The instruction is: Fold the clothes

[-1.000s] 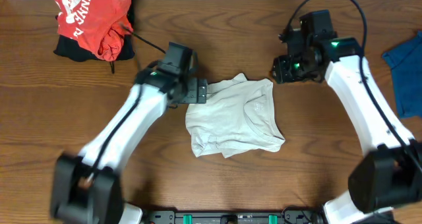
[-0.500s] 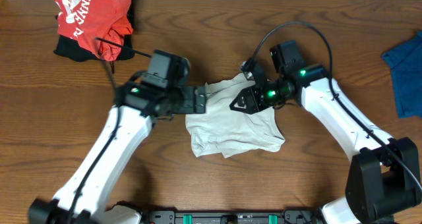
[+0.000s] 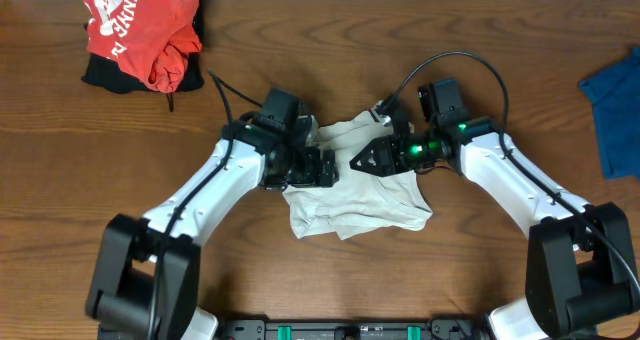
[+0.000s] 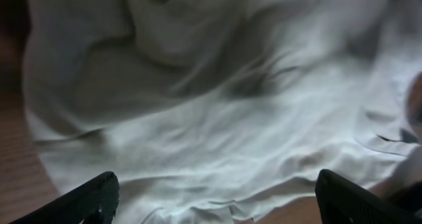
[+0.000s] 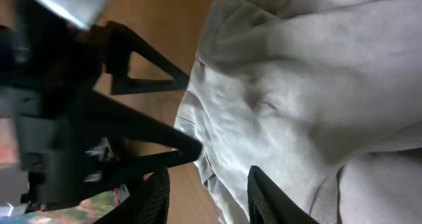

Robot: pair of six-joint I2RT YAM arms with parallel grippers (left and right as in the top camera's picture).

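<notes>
The clothes, one crumpled pale beige shirt (image 3: 360, 205), lie in the middle of the wooden table. My left gripper (image 3: 322, 168) hovers at the shirt's left edge, open wide. In the left wrist view its two black fingertips (image 4: 89, 197) frame the wrinkled fabric (image 4: 211, 85), with nothing clamped between them. My right gripper (image 3: 363, 161) is over the shirt's upper middle, pointing left toward the left gripper. In the right wrist view its jaws (image 5: 211, 199) stand apart, and the shirt's edge (image 5: 316, 72) and bare wood show in the gap.
A red garment with white lettering (image 3: 140, 30) lies on a black cloth at the far left corner. A blue cloth (image 3: 615, 100) sits at the right edge. The left arm's black frame (image 5: 99, 118) is close in front of the right gripper.
Both arms have closed in on the shirt. The right gripper swung from the far right onto the shirt's top; the left gripper moved right onto its left edge.
</notes>
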